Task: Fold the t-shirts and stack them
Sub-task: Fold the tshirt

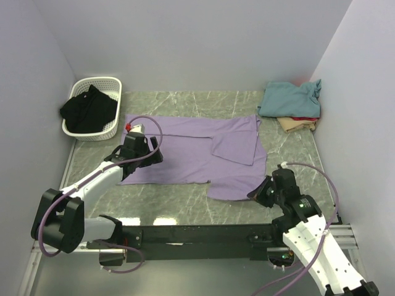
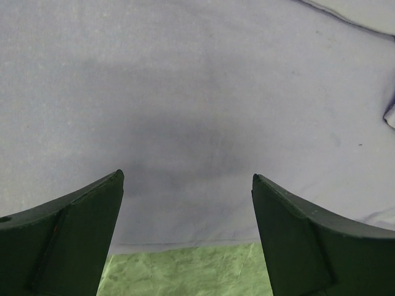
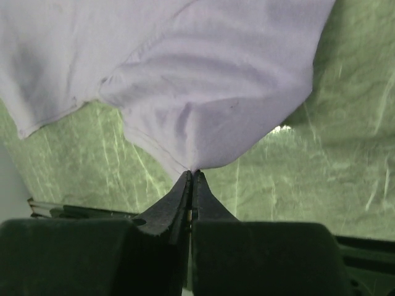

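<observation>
one white laundry basket [image 1: 99,81] stands at the worktop's far left corner, with one black garment [image 1: 91,108] heaped in it. one lavender t-shirt [image 1: 185,154] lies spread across the middle of the worktop, its right part folded over and reaching closest to the near edge. at the far right corner sits one stack of three folded shirts: a teal t-shirt [image 1: 289,98] on top, a red t-shirt [image 1: 304,118] showing only as a thin edge, and a tan t-shirt [image 1: 297,125] beneath.

the left arm reaches forward from the near left edge. the left end effector [image 2: 188,179] is over the lavender t-shirt's left part, just inside its near hem, fingers spread wide with nothing between them. the right arm bends up from the near right edge. the right end effector [image 3: 192,174] is closed tight, pinching the hem of the lavender t-shirt at its near right part, and the cloth is drawn into a peak at the tips.

the worktop [image 1: 185,206] is green-grey with marble veining, enclosed by three pale walls [image 1: 203,43].
</observation>
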Controlling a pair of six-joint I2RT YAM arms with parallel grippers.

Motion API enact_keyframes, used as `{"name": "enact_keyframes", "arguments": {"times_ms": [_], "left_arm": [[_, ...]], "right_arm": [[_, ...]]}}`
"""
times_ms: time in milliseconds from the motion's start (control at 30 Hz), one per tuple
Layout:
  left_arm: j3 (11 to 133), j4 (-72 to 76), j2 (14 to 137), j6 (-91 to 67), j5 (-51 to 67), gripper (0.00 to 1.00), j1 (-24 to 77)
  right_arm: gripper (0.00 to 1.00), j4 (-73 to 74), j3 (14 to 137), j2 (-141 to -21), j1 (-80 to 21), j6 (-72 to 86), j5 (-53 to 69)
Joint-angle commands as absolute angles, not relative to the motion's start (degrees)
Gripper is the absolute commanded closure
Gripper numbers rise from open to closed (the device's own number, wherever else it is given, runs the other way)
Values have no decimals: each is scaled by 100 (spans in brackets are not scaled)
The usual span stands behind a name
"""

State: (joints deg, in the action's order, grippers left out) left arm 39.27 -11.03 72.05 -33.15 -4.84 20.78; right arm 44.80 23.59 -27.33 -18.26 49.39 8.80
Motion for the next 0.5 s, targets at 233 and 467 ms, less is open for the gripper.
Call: {"name": "enact_keyframes", "arguments": {"times_ms": [233, 467], "left_arm": [[4043, -1274, 6952, -3375, -721, 8, 2083], [3824, -1722, 6522, -3831, -1125, 11, 2083]], "right_arm": [[100, 5247, 2953, -2346, -1881, 5001, 1037], [100, 4800, 3032, -2644, -1872, 4861, 1019]]}}
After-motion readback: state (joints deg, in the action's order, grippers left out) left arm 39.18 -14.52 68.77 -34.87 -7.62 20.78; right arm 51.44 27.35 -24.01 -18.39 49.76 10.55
